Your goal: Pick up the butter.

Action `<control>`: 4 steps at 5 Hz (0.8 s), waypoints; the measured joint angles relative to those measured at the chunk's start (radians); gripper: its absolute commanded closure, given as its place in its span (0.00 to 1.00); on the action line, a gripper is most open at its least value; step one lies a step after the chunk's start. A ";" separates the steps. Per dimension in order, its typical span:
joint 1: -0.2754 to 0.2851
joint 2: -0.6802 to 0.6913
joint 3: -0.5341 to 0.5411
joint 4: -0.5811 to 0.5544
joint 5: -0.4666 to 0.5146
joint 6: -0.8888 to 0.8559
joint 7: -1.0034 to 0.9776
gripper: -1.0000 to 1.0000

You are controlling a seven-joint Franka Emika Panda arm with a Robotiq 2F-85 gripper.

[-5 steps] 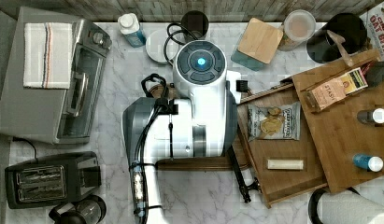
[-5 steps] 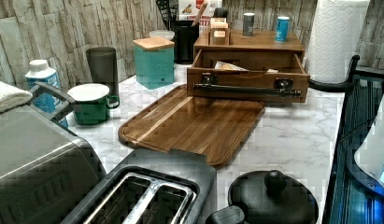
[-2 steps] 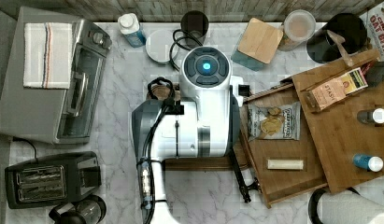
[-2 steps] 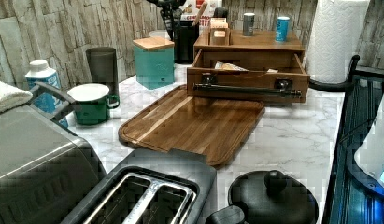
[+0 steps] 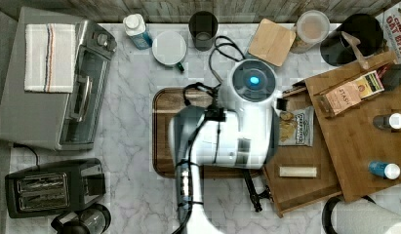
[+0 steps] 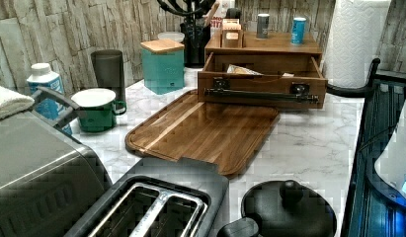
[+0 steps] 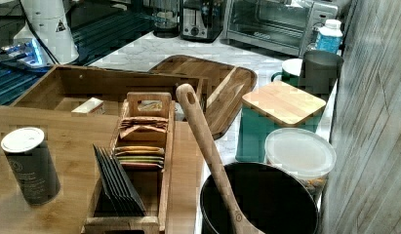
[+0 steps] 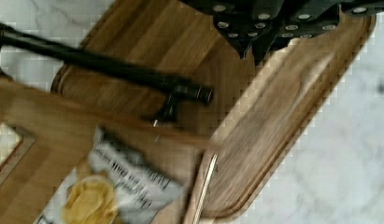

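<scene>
The butter (image 5: 297, 171) is a slim cream-white stick lying in the open wooden drawer (image 5: 305, 192), toward its front. It also appears as a pale block (image 7: 88, 106) in the right view and a pale corner (image 8: 3, 142) in the wrist view. A silvery chip bag (image 5: 295, 126) lies in the same drawer, further back. My arm (image 5: 237, 126) hangs over the wooden tray (image 5: 161, 131), just at the top view's left of the drawer. In the wrist view my gripper (image 8: 257, 44) is above the tray, near the drawer's black handle (image 8: 110, 70) and the chip bag (image 8: 110, 186).
A tan tea box (image 5: 351, 92) and two small bottles (image 5: 386, 169) stand on the drawer unit's top. A teal canister (image 5: 272, 42), dark cup (image 5: 203, 30) and green mug (image 5: 170, 48) line the back. The toaster oven (image 5: 51, 78) and toaster (image 5: 51, 187) sit at the top view's left.
My arm has swung to the top view's right across the tray, toward the open drawer. The butter and chip bag lie where they were.
</scene>
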 measured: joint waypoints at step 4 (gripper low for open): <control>-0.186 -0.107 -0.133 -0.160 -0.030 0.086 0.215 0.00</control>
